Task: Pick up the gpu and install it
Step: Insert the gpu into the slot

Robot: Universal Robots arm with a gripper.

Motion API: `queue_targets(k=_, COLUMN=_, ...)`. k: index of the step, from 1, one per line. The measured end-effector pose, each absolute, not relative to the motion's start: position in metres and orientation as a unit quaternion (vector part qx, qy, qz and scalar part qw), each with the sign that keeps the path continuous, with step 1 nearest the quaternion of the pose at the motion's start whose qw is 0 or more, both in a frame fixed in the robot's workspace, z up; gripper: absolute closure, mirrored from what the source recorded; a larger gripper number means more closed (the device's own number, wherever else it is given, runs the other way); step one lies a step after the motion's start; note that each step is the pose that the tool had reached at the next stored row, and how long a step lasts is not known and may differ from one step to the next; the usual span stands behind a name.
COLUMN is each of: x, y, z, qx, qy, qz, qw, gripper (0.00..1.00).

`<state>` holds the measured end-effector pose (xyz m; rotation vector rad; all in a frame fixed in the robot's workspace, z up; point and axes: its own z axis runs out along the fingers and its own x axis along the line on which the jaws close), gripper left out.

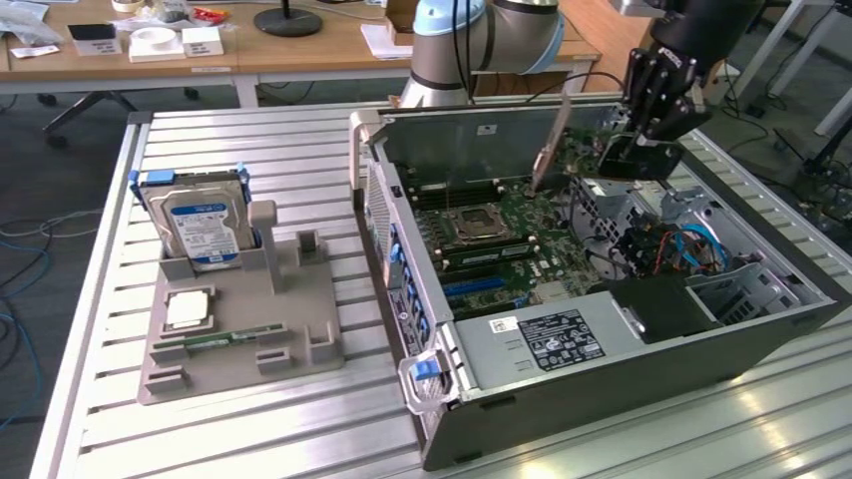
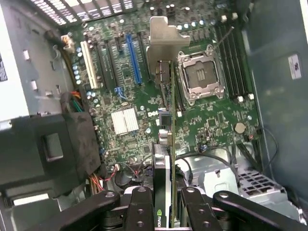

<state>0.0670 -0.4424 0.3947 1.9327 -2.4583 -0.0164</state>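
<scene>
exterior view: the arm above my gripper (image 1: 648,140) is cut off by the frame edge. the gripper hangs above the open computer case (image 1: 639,379), toward the exterior view's right. its fingers are pinching the gpu (image 1: 637,163), which is held above the motherboard (image 1: 513,264). here the gpu reads as a dark block and its detail is hard to make out. beside the case, a grey stand (image 1: 233,304) holds a hard drive (image 1: 200,225) upright and a memory stick (image 1: 219,339) lying flat.

wrist view: my fingers (image 2: 139,211) are cut off by the frame. they clamp the gpu (image 2: 162,163) from both sides. the card is seen edge-on, with a black cooler on one face, a thin green board edge and a grey metal bracket (image 2: 166,38) at its far end. it hides a strip of motherboard (image 2: 207,125) beside the processor socket (image 2: 199,74).
</scene>
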Motion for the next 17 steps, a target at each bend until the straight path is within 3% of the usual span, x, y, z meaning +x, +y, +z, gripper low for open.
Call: queue_targets(k=17, x=0.0669, y=-0.4424, z=0.3945, qx=0.687, qy=-0.727, qz=-0.005, qw=0.008, gripper=0.73)
